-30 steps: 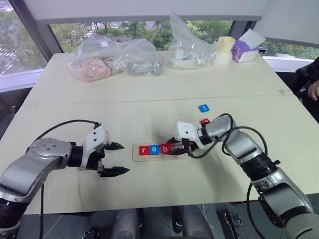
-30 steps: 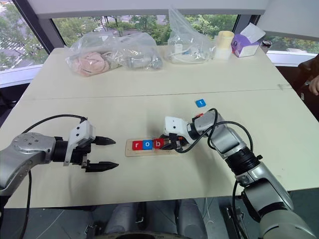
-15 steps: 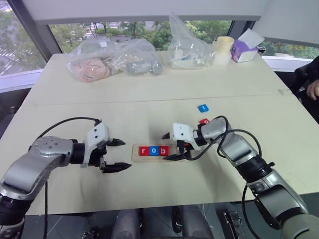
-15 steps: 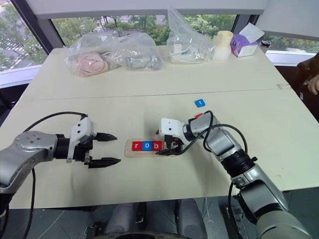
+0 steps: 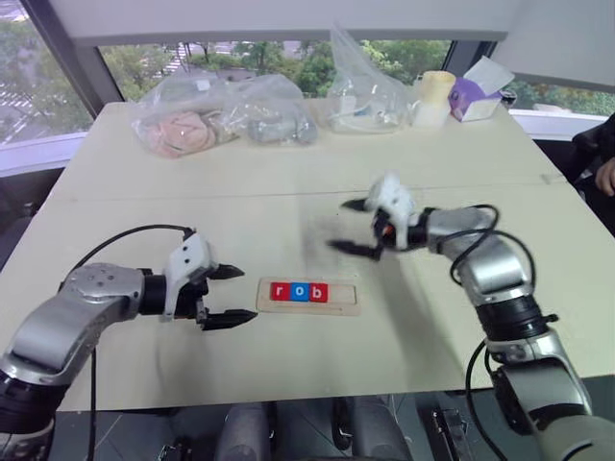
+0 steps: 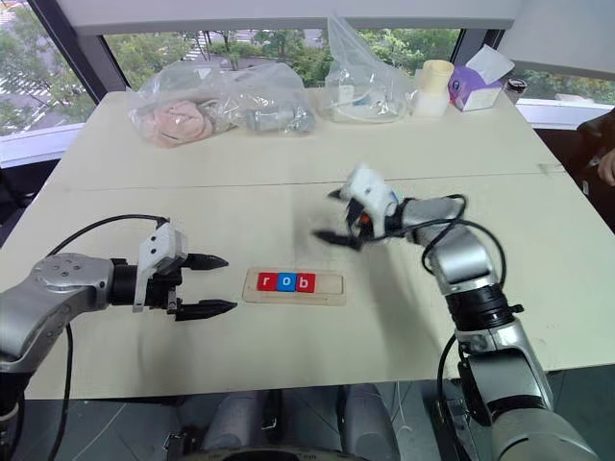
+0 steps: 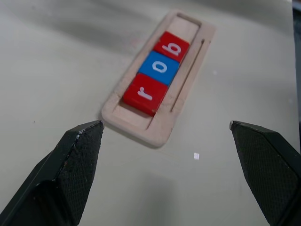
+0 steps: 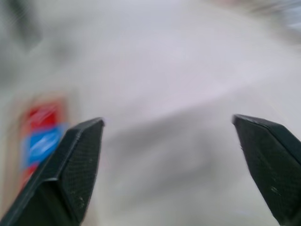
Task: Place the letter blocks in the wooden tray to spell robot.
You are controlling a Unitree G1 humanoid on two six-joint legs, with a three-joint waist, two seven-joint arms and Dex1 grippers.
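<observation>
The wooden tray (image 5: 338, 297) lies in the middle of the table. Three letter blocks sit in its left part: red r (image 5: 279, 291), blue o (image 5: 299, 292) and red b (image 5: 318, 293). The tray's right part is bare wood. My left gripper (image 5: 248, 294) hovers open just left of the tray, pointing at its end; in the left wrist view the tray (image 7: 160, 134) lies between the fingers (image 7: 80, 146). My right gripper (image 5: 338, 226) is open and empty, raised over the table behind and right of the tray.
Clear plastic bags (image 5: 216, 115) (image 5: 360, 96), a pale cup stack (image 5: 432, 96) and a purple tissue box (image 5: 476, 94) line the table's far edge. A person's hand (image 5: 605, 175) shows at the right border.
My right gripper, shut at the tray's right end a second ago, opened and swung up and back to the right. The left gripper stays where it was.
</observation>
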